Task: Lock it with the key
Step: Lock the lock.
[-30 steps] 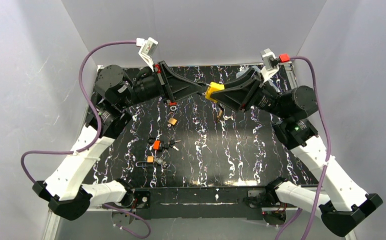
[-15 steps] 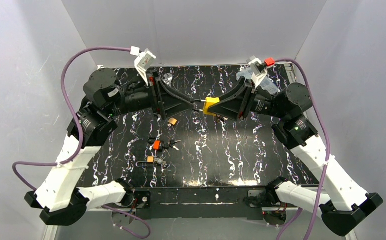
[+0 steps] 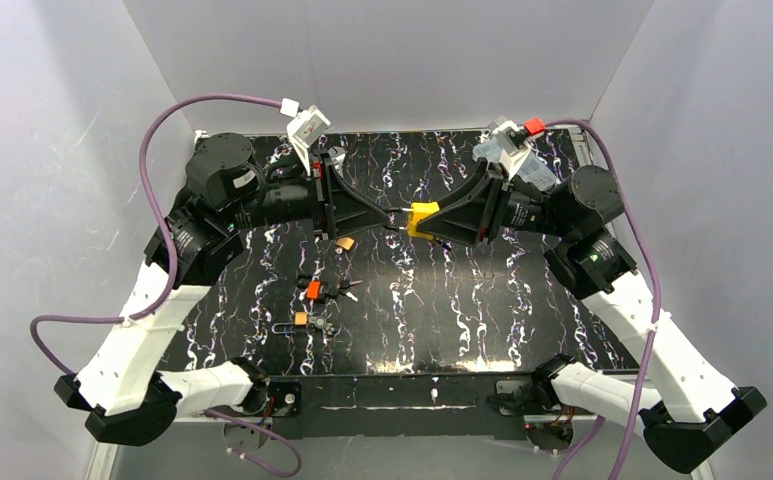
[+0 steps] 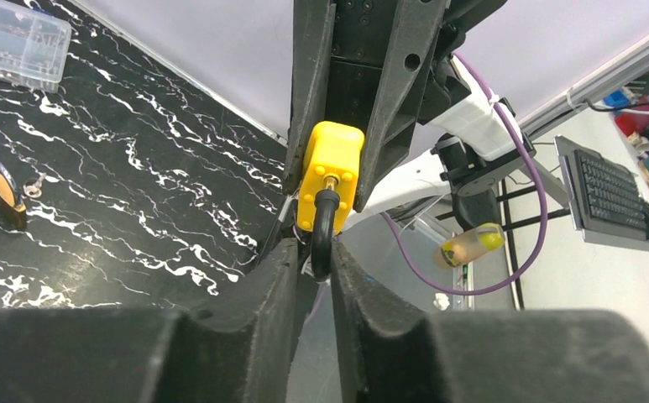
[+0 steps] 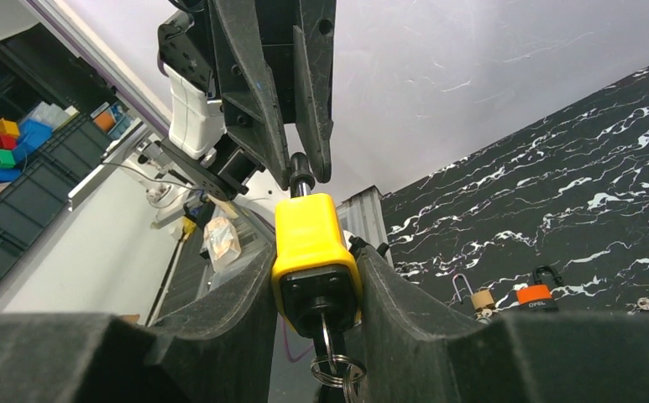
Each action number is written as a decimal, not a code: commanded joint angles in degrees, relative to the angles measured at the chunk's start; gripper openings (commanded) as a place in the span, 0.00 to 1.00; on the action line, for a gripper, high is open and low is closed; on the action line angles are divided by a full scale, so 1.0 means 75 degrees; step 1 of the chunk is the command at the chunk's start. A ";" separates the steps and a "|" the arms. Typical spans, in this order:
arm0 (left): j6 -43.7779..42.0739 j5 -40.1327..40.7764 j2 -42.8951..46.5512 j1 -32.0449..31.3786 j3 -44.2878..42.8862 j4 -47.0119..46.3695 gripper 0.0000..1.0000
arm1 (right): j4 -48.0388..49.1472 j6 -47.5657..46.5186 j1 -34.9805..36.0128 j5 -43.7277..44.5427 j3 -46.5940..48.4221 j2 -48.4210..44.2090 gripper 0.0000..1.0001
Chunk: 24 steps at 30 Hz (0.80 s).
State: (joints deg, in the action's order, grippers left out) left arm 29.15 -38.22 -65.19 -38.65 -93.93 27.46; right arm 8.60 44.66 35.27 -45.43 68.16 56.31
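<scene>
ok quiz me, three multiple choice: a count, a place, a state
1 small padlocks lying on the black marbled table: A one B three C four or more
2 the yellow plastic padlock is: A on the table B held aloft between both arms' jaws C hanging from a hook
3 the metal key is: A inserted in the yellow padlock's base B loose on the table C gripped by the left jaws
1 C, the top view shows at least four. 2 B, right jaws clamp its body, left jaws its black shackle. 3 A, its ring hangs below the base.
</scene>
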 commanded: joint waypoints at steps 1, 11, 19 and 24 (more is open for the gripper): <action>-0.0111 -0.0142 -0.0015 -0.0031 -0.0072 0.0031 0.11 | 0.0400 -0.0009 0.0006 -0.0189 0.0469 -0.0112 0.01; -0.0194 -0.0189 -0.0200 -0.0046 0.0159 -0.0086 0.00 | 0.1697 0.1379 0.0009 -0.0838 0.0306 0.0275 0.01; -0.0265 -0.0152 -0.0287 -0.0202 0.0272 -0.0146 0.00 | 0.1677 0.1503 0.0052 -0.0800 0.0568 0.0520 0.01; -0.0271 -0.0004 -0.0372 -0.0423 0.0334 -0.0190 0.00 | 0.1490 0.1388 0.0130 -0.0670 0.0716 0.0685 0.01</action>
State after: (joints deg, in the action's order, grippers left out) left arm 28.03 -38.63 -65.23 -39.03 -93.36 27.03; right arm 13.89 53.93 34.24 -51.29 69.12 60.47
